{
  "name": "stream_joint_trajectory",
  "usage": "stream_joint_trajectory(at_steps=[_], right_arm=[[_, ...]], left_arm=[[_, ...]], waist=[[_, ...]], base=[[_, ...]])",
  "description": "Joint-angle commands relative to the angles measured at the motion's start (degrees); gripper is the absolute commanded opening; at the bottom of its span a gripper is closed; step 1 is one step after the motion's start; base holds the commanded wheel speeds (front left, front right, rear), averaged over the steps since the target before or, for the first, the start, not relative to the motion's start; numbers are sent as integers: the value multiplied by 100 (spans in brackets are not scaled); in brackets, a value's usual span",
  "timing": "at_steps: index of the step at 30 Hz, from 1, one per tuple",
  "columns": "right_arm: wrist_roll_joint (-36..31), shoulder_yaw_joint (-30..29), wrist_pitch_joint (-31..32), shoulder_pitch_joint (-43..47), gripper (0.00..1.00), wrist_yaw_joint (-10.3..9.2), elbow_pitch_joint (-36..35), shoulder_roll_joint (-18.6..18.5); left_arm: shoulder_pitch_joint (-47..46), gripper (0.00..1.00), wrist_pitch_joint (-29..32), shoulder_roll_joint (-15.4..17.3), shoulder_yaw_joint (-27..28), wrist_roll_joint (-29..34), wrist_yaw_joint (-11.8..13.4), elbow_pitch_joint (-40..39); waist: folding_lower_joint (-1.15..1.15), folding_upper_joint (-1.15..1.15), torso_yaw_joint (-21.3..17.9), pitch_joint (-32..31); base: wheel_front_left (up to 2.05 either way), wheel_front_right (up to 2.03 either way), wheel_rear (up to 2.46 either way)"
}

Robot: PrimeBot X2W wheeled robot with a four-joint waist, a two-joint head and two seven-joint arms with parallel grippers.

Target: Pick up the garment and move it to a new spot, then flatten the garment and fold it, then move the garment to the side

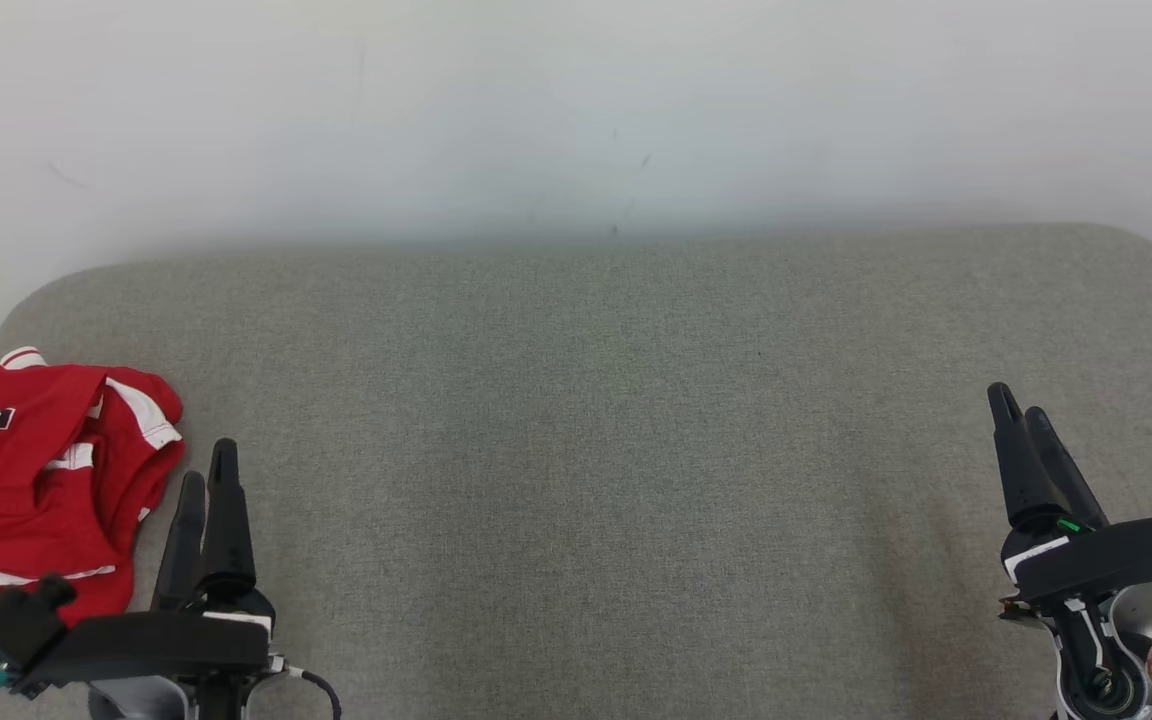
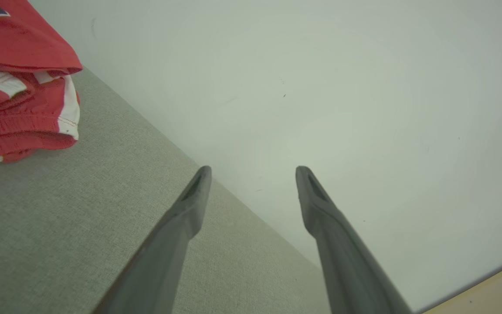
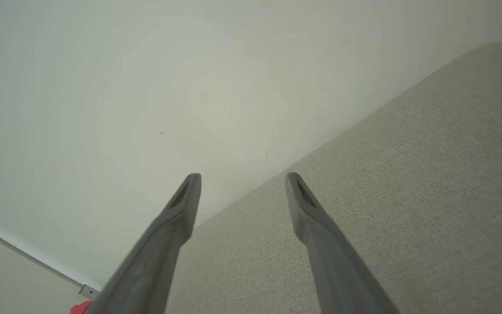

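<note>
Red-and-white garment (image 1: 36, 470) sits bunched at the left of the grey worktop (image 1: 586, 450), left claw (image 1: 208, 462) spread just beside it, right claw (image 1: 1016, 401) spread far right.

The garment (image 1: 36, 480) is red with white trim and a dark printed mark near its top. It lies crumpled in a loose, folded-over heap at the left edge of the grey surface (image 1: 586, 450).

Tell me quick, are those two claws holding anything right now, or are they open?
Left gripper: open, holding nothing; the red garment is not between its fingers.
Right gripper: open, holding nothing.
</note>
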Motion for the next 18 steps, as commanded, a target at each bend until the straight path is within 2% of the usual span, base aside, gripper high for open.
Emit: stream_joint_trajectory(at_steps=[1, 8, 18], right_arm=[[-217, 25, -64, -43, 100, 1, -115, -81], [-1048, 144, -262, -5, 100, 1, -227, -106], [-1977, 355, -521, 89, 100, 1, -198, -99]], left_arm=[[-181, 100, -45, 79, -30, 261, 35, -77], [-267, 100, -109, 234, -230, 1238, 275, -3], [-389, 100, -102, 377, -526, 2311, 433, 145]], waist=[[0, 0, 0, -1], [0, 0, -6, -4], [0, 0, -8, -16]], base=[[0, 0, 0], [0, 0, 0], [0, 0, 0]])
